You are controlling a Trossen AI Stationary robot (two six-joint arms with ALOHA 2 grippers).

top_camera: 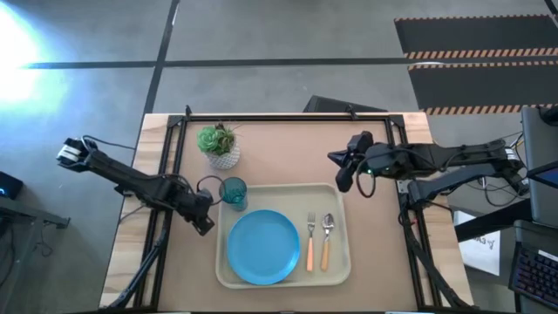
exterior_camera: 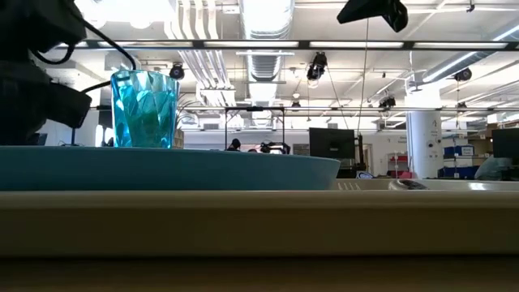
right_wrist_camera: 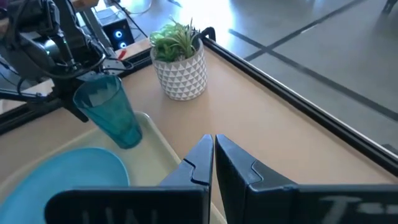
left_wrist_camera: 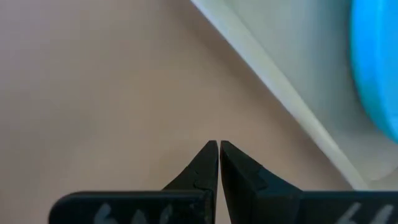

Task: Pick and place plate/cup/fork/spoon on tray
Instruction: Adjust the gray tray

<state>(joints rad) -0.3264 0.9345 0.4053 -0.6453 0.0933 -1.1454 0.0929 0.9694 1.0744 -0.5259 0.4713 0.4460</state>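
The cream tray [top_camera: 342,262] lies on the table's near middle. On it rest the sky-blue plate [top_camera: 263,247], the teal cup [top_camera: 233,191] upright in its far left corner, the orange-handled fork [top_camera: 309,242] and the paler-handled spoon [top_camera: 327,240] side by side at its right. My left gripper [top_camera: 206,227] is shut, low over the bare table just left of the tray. My right gripper [top_camera: 344,180] is shut, raised above the tray's far right corner. Neither holds anything.
A white pot with a green plant [top_camera: 220,145] stands on the table beyond the cup. A black frame rail [top_camera: 288,117] runs along the far edge. Bare tabletop lies left and right of the tray.
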